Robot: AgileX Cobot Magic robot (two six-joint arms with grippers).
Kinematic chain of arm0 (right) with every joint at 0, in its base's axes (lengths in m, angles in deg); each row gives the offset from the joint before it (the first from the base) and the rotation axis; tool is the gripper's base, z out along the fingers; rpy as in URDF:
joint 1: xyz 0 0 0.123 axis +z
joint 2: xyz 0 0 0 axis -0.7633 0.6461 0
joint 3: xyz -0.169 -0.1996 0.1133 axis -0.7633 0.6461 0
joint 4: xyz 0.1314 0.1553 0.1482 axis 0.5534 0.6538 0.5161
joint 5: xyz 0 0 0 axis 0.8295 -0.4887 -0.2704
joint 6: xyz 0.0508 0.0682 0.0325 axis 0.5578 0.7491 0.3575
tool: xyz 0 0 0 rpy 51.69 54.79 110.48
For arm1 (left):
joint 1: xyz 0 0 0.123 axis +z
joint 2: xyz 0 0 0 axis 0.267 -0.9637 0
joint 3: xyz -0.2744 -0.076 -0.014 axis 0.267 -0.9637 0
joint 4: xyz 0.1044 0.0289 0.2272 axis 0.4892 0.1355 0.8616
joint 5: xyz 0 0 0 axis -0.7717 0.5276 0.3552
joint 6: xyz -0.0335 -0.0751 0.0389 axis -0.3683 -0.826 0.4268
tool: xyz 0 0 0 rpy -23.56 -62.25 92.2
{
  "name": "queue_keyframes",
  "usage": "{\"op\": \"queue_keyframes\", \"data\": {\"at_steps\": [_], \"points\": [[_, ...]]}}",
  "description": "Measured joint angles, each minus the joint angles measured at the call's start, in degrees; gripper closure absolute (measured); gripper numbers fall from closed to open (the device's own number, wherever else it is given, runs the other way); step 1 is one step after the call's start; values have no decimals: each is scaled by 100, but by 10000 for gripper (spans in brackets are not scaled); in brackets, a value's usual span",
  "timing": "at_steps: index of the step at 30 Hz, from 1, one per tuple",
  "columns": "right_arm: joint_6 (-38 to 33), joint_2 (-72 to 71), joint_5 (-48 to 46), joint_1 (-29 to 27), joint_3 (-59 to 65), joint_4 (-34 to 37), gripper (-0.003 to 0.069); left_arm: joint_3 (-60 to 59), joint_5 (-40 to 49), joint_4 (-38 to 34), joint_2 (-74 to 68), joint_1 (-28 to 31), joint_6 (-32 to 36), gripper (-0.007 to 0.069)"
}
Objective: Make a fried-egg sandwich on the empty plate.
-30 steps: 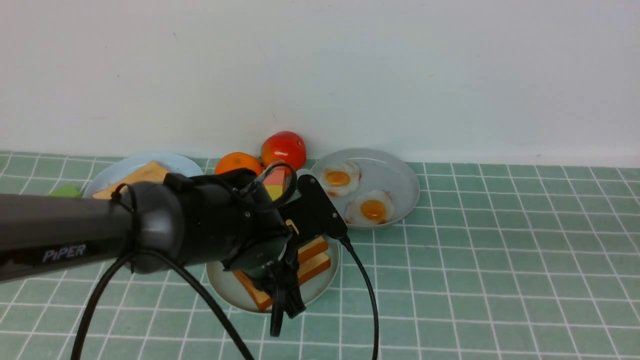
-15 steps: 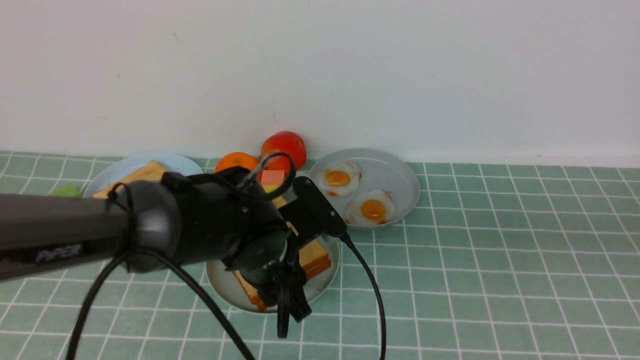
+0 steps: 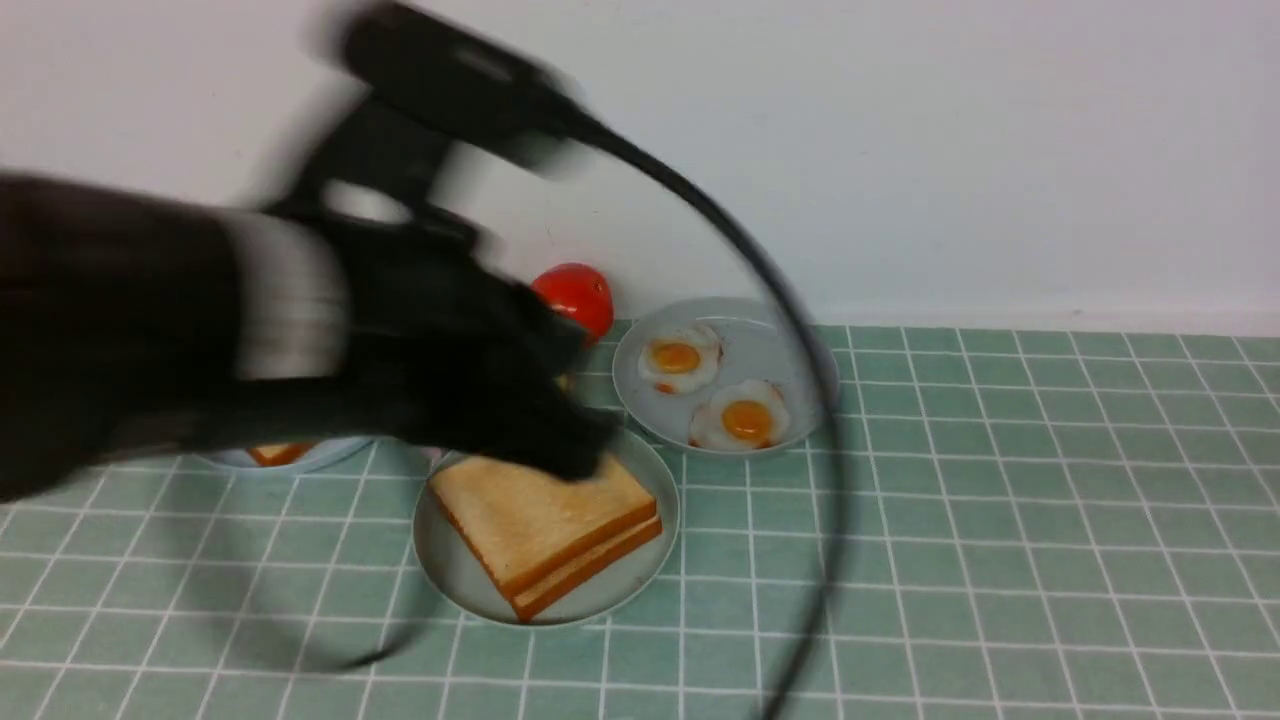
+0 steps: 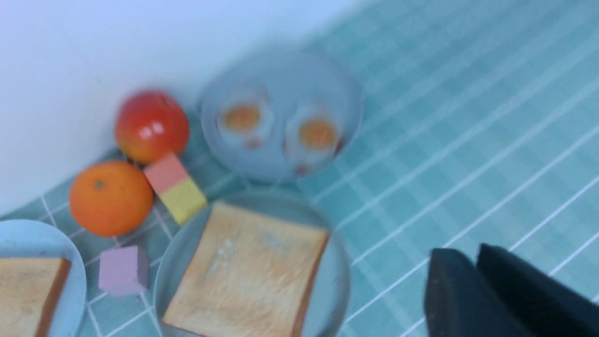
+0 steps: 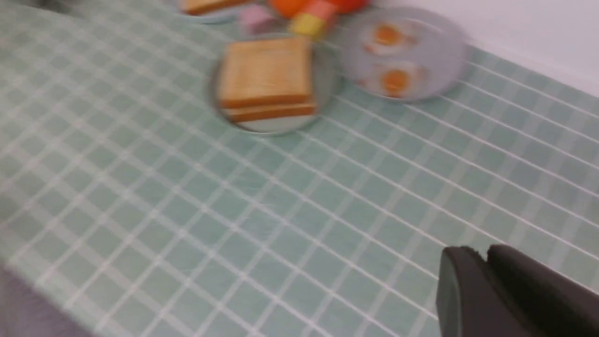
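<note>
While the left arm (image 3: 150, 320) hangs as a dark blur over the desk (image 3: 1000, 550), the sandwich (image 3: 545, 530) sits on the mint plate (image 3: 450, 568) near the desk's middle. It is two toast slices stacked, the upper set slightly askew on the lower. No egg shows at the seam in any view, so whether the filling is in cannot be told. Two eggs (image 3: 745, 418) lie on the grey plate (image 3: 800, 350) just behind it, to the right.

The left end effector (image 4: 468, 267) is empty, its fingers pressed together. The right end effector (image 5: 477, 264), well apart from the plates, also looks closed together and holds nothing. By this look the task is at or near its end.

Trouble could come from the left arm. In the front view its dark tip overlaps the sandwich's far corner, but it is well above and does not touch. A sweep much lower down would likely push the upper slice off the lower.

The arm's cable (image 3: 835, 470) loops across the grey plate and down past the mint plate, and a snag on either rim could drag or tip a plate. A red fruit (image 3: 575, 295), an orange (image 4: 111, 198) and two blocks (image 4: 175, 187) crowd the wall side, near enough to be knocked.
</note>
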Motion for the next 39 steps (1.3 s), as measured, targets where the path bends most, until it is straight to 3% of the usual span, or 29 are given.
{"op": "queue_keyframes", "data": {"at_steps": [4,12,17,24,29,33,39], "points": [[385,-214,0,0,213,-329,571,-933,-461,-16,1112,0,-228,638],[1445,-1629,297,0,1747,-621,638,-3833,-2520,-43,3711,0,-596,638],[1945,-2260,813,0,2561,-641,663,-4615,-3273,-42,4297,0,-899,638],[2442,-2446,2368,0,3662,-659,663,-4977,-3288,-38,4314,0,-933,638],[2460,-2434,4344,0,4655,-700,658,-4984,-2891,-38,4314,0,-933,638],[2470,-2434,5238,0,5275,-700,656,-4988,-2623,-38,4314,0,-933,638],[2470,-2434,5506,0,5936,-700,652,-4988,-2537,-38,4314,0,-933,638]]}}
